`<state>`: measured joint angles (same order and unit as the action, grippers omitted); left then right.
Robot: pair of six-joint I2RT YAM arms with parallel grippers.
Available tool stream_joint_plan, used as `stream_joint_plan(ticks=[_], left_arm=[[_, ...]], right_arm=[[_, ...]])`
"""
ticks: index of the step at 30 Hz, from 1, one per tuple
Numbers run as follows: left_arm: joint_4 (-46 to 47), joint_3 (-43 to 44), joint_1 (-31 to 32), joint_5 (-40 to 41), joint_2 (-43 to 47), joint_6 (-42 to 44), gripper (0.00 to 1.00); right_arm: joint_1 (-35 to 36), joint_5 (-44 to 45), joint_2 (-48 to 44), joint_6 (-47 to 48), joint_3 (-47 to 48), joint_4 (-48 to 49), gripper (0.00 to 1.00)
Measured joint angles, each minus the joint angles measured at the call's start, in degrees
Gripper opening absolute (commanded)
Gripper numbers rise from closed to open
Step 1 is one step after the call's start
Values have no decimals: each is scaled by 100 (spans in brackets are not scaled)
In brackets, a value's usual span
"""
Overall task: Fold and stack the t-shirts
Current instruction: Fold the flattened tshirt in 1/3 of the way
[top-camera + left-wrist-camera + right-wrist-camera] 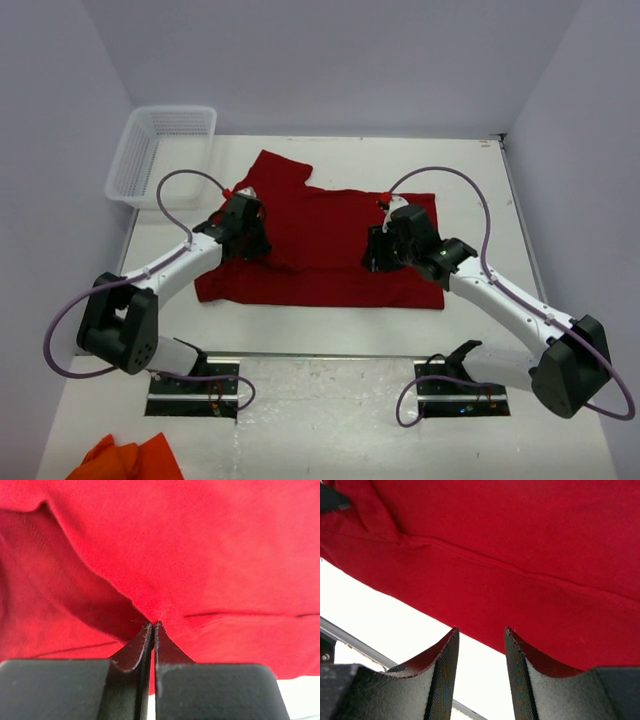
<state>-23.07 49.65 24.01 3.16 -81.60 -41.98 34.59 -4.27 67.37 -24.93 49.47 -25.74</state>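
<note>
one white table (470, 180) fills most of the top view, and one red t-shirt (320, 235) lies spread on its middle, a little to the far side, with a sleeve pointing to the far left and the long straight hem along the near side. the cloth is mostly flat, but it has a raised fold on the left part. the left arm (165, 268) reaches from the near left corner over the left part of the shirt, and the right arm (510, 305) reaches from the near right over the right part. a white plastic basket (160, 150) stands at the far left corner of the table, apart from the shirt. a crumpled orange cloth (125, 458) lies at the near left edge, in front of the arm bases; i cannot tell if it is a shirt. the left gripper (152, 625) has its two fingers pressed together with almost no gap, and a ridge of the red fabric is pinched between the tips, so the cloth rises toward them. the right gripper (480, 630) has its fingers apart with a narrow gap and nothing between them; it is well above the right part of the shirt, back from the near hem.
</note>
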Motion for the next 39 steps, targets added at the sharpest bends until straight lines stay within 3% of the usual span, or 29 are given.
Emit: stream_joint_plan(ticks=[3,4,5,6,7,9,11,15,19,20,21,23,25,27,31,39], left_arm=[[46,361,0,4,-68,76,0],[105,479,0,7,-142,98,9],[162,621,0,17,-262,116,20],[254,748,0,24,-413,170,55],[378,903,0,42,-621,234,70],[706,1220,0,90,-1110,343,77],[1003,1587,9,131,-1631,514,99],[1342,1888,162,317,-1965,903,100],[1475,1696,675,817,-1279,1255,97],[1491,1534,817,868,-914,1272,93],[1499,1370,927,874,-533,1268,79],[1408,1106,1021,881,229,1209,63],[1231,1064,999,911,686,1139,56],[1056,1051,951,946,837,1104,57],[645,951,940,997,516,1110,62],[55,1344,831,879,-1043,1091,49]], right_arm=[[0,-31,83,-13,0,24,43],[0,-42,101,-13,0,37,43],[0,-55,120,-15,0,50,43],[-4,-87,136,-15,-2,68,43],[-4,-111,155,-17,0,90,43],[-4,-140,188,-33,-2,131,43],[-4,-166,208,-55,-15,173,43],[-7,-269,208,-96,-68,254,43],[-7,-284,186,-122,-197,313,43],[-7,-278,186,-122,-221,302,43],[-7,-275,188,-122,-236,291,43],[-7,-256,186,-118,-238,282,43],[-7,-229,184,-111,-238,271,43],[-7,-197,155,-101,-238,243,43],[-7,-105,-59,-90,-238,219,43],[-15,96,-529,-55,-258,46,44]])
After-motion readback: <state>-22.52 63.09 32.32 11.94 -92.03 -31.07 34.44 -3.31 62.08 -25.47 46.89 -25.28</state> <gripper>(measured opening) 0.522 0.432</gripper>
